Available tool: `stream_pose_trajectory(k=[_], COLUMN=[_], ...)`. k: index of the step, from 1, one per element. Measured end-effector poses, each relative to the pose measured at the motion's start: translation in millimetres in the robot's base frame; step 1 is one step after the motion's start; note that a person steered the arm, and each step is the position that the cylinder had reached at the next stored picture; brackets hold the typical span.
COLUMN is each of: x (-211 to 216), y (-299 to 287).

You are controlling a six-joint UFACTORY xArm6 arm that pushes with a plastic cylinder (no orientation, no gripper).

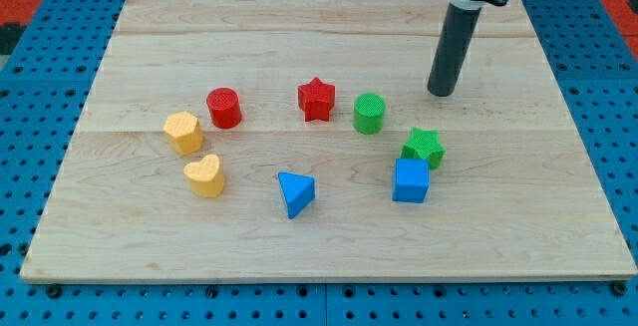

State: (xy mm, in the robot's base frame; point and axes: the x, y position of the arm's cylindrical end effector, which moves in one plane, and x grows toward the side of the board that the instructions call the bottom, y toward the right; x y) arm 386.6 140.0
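My tip [440,94] rests on bare wood at the far right of the board [299,27], touching no block. I carry no jaws, only the straight rod, so there is nothing to open or close.

Nearest to the tip is the green cylinder [369,113], a little to its left and nearer the view's bottom. The green star [424,148] lies below the tip, well apart from it, and seems to touch the far edge of the blue cube [411,179], though from this angle the contact is hard to confirm.

The blocks form a loose ring, which leaves the centre of the board open. The red star [316,99] sits just left of the green cylinder, and the red cylinder [224,108] further left. On the left side, the yellow hexagon-like block [183,132] stands just above the yellow heart [204,175]. The blue triangle [295,192] lies at the near side.
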Motion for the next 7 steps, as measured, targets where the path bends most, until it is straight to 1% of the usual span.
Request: stream_pose_trajectory(k=[1,2,3,4,5,6,7], x=[25.9,37.4,82.4,130.8,208.2,231.9,229.2], y=[-0.7,2.9,70.5,91.9,86.2,8.5,-87.6])
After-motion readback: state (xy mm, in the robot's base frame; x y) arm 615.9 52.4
